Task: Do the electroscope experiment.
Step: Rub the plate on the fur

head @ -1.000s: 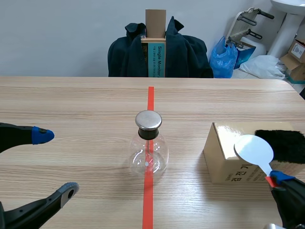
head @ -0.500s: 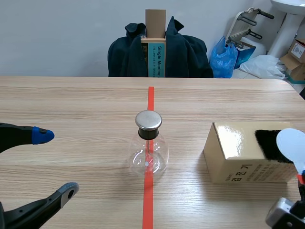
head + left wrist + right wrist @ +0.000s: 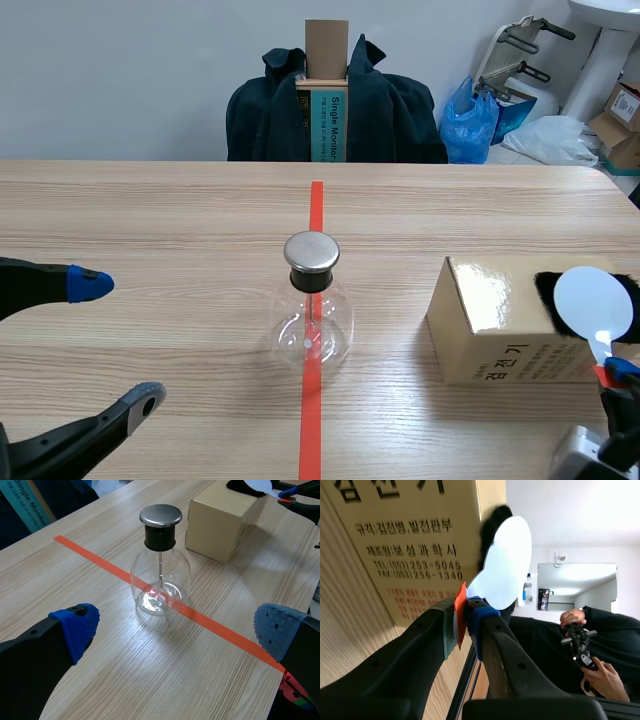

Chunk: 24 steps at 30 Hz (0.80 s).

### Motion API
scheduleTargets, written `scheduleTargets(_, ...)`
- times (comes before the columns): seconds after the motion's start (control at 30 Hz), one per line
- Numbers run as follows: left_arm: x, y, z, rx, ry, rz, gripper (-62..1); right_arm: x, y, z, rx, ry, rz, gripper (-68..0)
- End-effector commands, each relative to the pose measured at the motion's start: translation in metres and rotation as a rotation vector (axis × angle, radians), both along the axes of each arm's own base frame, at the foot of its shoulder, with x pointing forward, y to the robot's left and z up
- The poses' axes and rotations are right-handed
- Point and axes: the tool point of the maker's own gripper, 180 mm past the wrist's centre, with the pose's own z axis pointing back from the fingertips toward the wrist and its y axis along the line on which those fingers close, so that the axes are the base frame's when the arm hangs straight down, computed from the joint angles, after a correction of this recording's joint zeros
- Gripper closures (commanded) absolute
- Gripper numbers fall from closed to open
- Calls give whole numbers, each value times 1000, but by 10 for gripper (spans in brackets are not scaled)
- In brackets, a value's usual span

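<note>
Clamping white round paddle (image 3: 594,303) in right jaws by tan cardboard box (image 3: 490,320); holding left jaws apart, clear of metal-capped glass flask (image 3: 311,325) on wooden worktop (image 3: 150,220).

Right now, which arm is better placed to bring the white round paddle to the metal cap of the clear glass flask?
Right, probably: the right gripper is shut on the white round paddle, while the left gripper is open and empty.

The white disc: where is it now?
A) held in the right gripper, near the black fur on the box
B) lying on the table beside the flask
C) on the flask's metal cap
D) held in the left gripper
A: the right gripper is shut on the handle of the white disc, close to the black fur on the box.
</note>
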Motion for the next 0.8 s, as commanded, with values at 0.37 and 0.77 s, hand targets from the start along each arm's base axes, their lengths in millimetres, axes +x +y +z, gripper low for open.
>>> scheduleTargets(0.37, 1, -2, 5, -28, -11, 6, -623, 1, -22, 0, -33, 17, -92, -7)
scheduleTargets(0.77, 1, -2, 5, -29, -11, 7, -623, 4, -14, 3, -26, 1, -47, -7)
